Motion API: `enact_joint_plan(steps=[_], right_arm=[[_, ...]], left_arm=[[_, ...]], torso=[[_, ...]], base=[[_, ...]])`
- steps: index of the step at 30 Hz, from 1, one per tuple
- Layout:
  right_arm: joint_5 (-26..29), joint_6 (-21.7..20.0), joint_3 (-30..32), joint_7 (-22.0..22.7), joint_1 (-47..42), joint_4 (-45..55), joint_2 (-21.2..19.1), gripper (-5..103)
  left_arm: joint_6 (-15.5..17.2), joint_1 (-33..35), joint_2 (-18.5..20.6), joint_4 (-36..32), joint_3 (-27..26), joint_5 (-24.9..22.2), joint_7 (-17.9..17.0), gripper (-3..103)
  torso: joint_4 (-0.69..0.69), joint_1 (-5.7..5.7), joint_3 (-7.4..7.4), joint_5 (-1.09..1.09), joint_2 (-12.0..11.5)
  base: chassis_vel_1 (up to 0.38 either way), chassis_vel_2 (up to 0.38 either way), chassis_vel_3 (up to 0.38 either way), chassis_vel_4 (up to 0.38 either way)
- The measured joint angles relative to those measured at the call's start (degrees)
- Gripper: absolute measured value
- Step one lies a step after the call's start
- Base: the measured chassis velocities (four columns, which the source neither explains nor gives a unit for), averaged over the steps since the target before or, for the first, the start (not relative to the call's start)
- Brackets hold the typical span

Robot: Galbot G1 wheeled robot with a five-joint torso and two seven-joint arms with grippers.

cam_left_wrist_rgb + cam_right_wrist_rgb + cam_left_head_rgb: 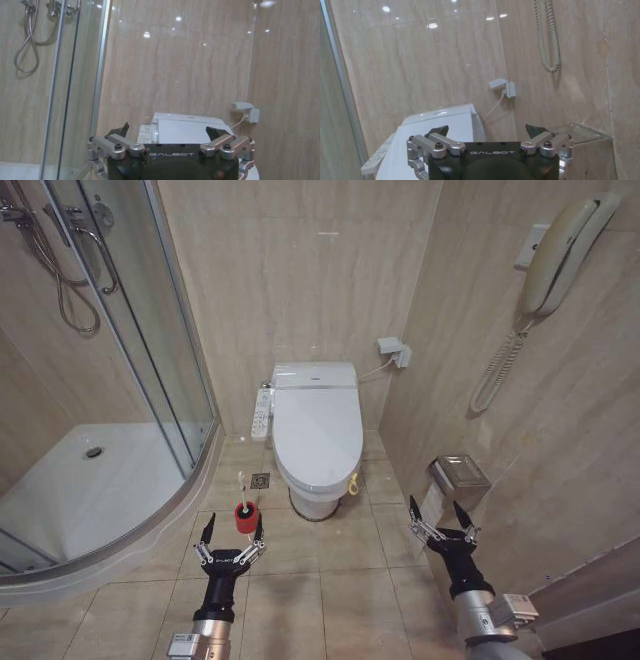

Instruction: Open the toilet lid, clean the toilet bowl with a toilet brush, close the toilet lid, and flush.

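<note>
The toilet lid (318,425) lies shut over the toilet bowl (312,502), with a yellow tag (353,485) at its front rim and a button panel (262,412) at its side. The toilet brush (244,515) stands on the floor beside the bowl, a white handle in a red holder. My left gripper (231,530) is open, and in the head view the holder lines up between its fingertips. In the left wrist view the left gripper (167,131) holds nothing and faces the toilet lid (187,127). My right gripper (440,515) (487,131) hangs open and empty near the right wall.
A glass shower enclosure (150,380) with a white tray (90,480) takes up the left. A floor drain (261,480) sits by the brush. On the right wall are a metal paper holder (457,475) and a phone (560,260). Tiled floor lies before the toilet.
</note>
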Motion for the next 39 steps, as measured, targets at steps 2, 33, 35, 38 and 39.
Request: enact_joint_plan(steps=[2,33,35,38,39], right_arm=[[-0.02,-0.03,0.05,0.54,0.21,-0.27,-0.09,100],[0.45,-0.23,0.73,1.53,0.48,-1.77,-0.71,100],[0.55,0.02,0.86,1.44,0.65,-1.78,-0.76,100],[0.74,1.69,1.22,1.83,1.1,-2.1,-0.79,100],[0.74,1.69,1.22,1.83,1.1,-2.1,-0.79,100]], left_arm=[[0.0,0.0,0.0,0.0,0.0,0.0,0.0,100],[0.0,0.0,0.0,0.0,0.0,0.0,0.0,100],[0.0,0.0,0.0,0.0,-0.01,0.0,0.0,100],[0.0,-0.02,0.0,0.0,-0.01,0.0,0.0,100],[0.0,-0.02,0.0,0.0,-0.01,0.0,0.0,100]], torso=[[0.0,0.0,0.0,0.0,0.0],[0.0,0.01,0.01,0.0,0.0],[0.03,0.02,0.01,0.01,-0.01],[-0.01,0.06,0.02,0.02,-0.02],[-0.01,0.06,0.02,0.02,-0.02]], base=[[0.0,0.0,0.0,0.0],[-0.07,0.065,0.068,-0.067],[-0.207,0.236,0.244,-0.209],[-0.157,0.161,0.127,-0.14],[-0.124,0.143,0.002,-0.086]])
